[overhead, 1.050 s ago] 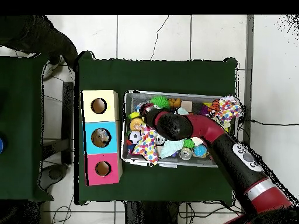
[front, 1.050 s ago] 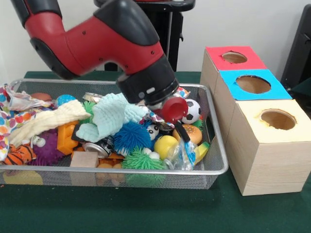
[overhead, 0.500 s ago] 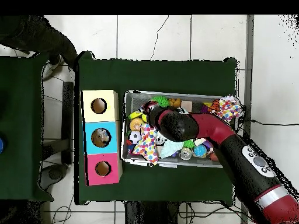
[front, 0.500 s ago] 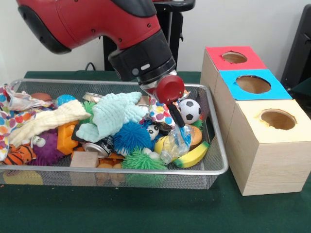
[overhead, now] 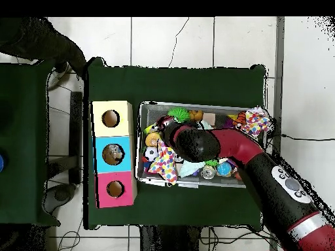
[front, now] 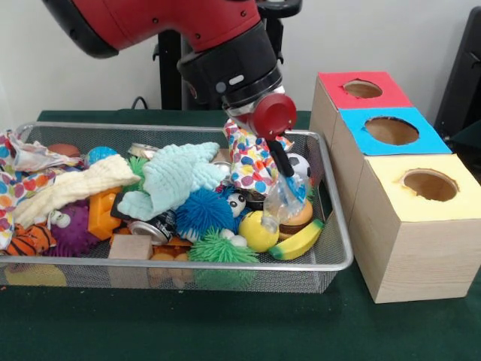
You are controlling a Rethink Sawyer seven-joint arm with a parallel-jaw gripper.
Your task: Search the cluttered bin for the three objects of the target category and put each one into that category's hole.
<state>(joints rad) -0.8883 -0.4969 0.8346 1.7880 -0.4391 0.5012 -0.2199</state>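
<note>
My gripper (front: 285,179) hangs over the right end of the wire bin (front: 331,259), shut on a crumpled clear plastic bottle (front: 282,200) with a blue label. The bottle dangles just above a burger toy (front: 301,219) and a yellow ball (front: 255,230). To the right of the bin stand three wooden boxes with round holes: red-topped (front: 331,83), blue-topped (front: 354,125) and yellow-topped (front: 391,248). In the overhead view the arm (overhead: 196,142) covers the gripper and the bottle. The blue box's hole (overhead: 113,153) holds something.
The bin is packed: a polka-dot cloth (front: 251,162) against the arm, a mint cloth (front: 180,174), a blue spiky ball (front: 203,211), a banana (front: 297,242), a soccer ball (front: 302,167), a green spiky ball (front: 218,249), a can (front: 150,229), blocks and other toys.
The arm has risen, pulling the plastic bottle up out of the pile. The polka-dot cloth has come more into view beside it.
</note>
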